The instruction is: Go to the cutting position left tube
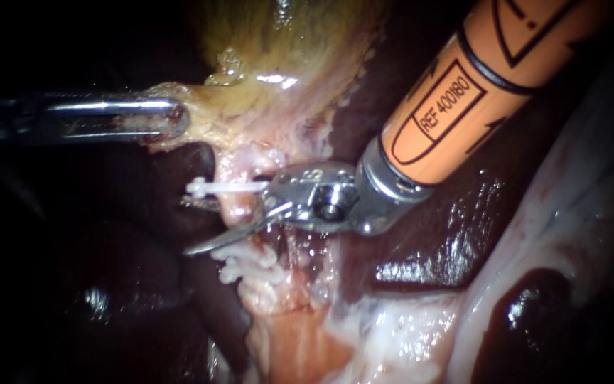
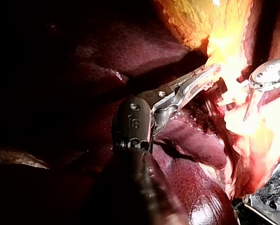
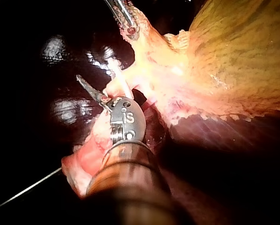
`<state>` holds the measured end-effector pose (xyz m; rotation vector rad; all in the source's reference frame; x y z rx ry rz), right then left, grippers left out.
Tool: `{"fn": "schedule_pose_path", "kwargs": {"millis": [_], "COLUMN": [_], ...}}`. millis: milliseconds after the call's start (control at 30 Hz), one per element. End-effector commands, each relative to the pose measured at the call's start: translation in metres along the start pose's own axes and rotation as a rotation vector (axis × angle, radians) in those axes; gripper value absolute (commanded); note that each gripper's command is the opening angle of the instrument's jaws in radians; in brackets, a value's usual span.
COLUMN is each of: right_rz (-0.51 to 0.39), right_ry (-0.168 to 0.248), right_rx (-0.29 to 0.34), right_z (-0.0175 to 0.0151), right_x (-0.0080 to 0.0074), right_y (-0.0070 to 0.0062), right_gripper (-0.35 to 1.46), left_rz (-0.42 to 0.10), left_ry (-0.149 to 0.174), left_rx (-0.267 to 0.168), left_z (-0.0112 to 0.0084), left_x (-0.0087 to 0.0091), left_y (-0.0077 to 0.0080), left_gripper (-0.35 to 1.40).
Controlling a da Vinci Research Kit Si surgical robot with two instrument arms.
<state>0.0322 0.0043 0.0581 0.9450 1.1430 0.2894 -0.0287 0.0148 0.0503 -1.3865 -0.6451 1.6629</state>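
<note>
Two blades of our right tool (image 1: pixel 204 224) stand spread around the tube (image 1: pixel 237 206) just beside the white clip (image 1: pixel 225 188); our left tool (image 1: pixel 175 117) pinches gallbladder tissue (image 1: pixel 204 107).

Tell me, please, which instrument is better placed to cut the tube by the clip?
The right instrument: its open blades straddle the tube beside the white clip. The left instrument grips the gallbladder, away from it.
</note>
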Motion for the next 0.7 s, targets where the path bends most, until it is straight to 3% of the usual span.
{"fn": "schedule_pose_path", "kwargs": {"millis": [33,200,700], "right_rz": [-0.001,0.001,0.006], "right_ry": [0.006,0.016,0.017], "right_rx": [0.005,0.010,0.004], "right_z": [0.0000,-0.0001,-0.0002], "right_x": [0.0003,0.0010,0.0006], "right_y": [-0.0003,-0.0007,-0.0003], "right_gripper": [1.43,1.43,1.43], "left_rz": [0.000,0.000,0.000], "left_ry": [0.000,0.000,0.000], "left_rx": [-0.001,-0.001,-0.001], "left_z": [0.0000,0.0000,0.0000], "left_x": [0.0000,0.0000,0.0000], "left_y": [0.0000,0.0000,0.0000], "left_gripper": [-0.35,-0.35,-0.35]}}
